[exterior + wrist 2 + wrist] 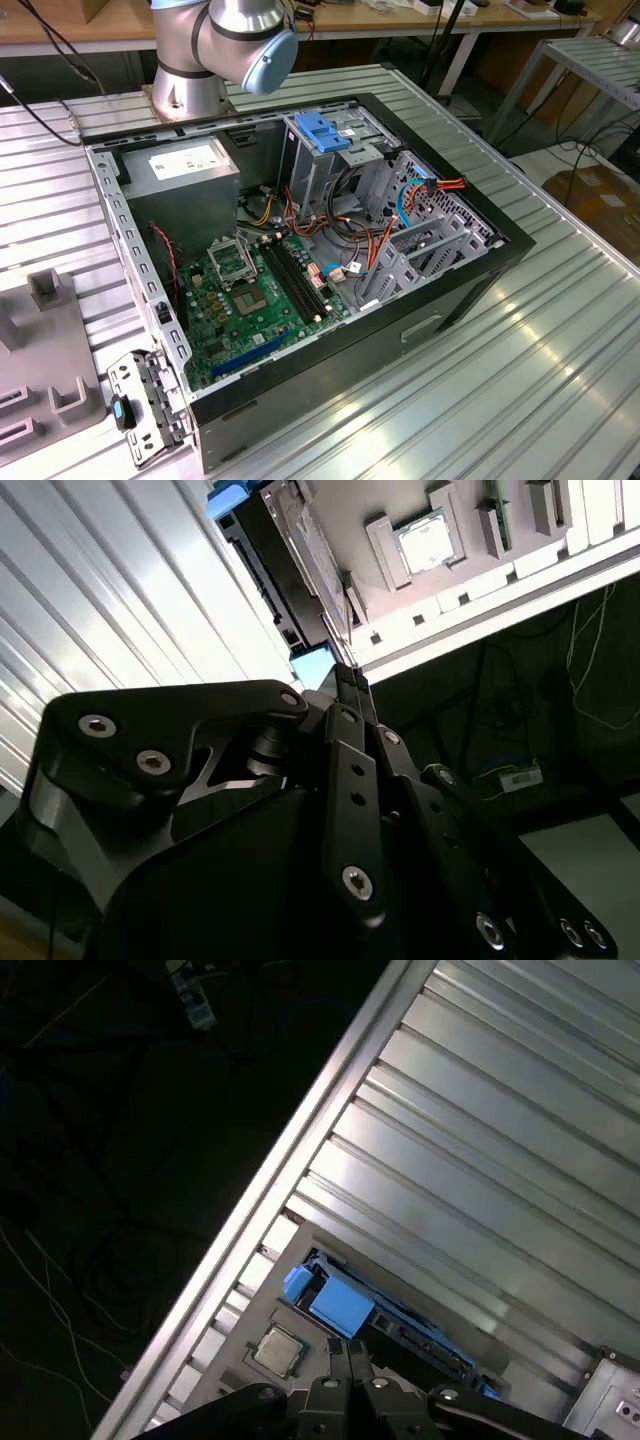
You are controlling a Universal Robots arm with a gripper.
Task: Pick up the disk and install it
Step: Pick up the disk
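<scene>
The disk (288, 580) stands on its edge in a slot of a grey fixture, its dark side and blue carrier frame toward the camera. In the first wrist view the disk (340, 1305) shows its blue frame end just beyond my fingertips. My gripper (346, 676) is shut, its two thin fingers pressed together with nothing seen between them. The gripper (348, 1348) tips are well above the carrier. They do not touch it.
An open computer case (480, 290) lies on the ribbed metal table, with a grey drive cage and blue latch (325, 130) and a power-supply box (185, 165) inside. The arm's base (220, 50) stands behind it. A processor chip (430, 542) rests on the fixture beside the disk. The table edge (300, 1150) borders dark floor.
</scene>
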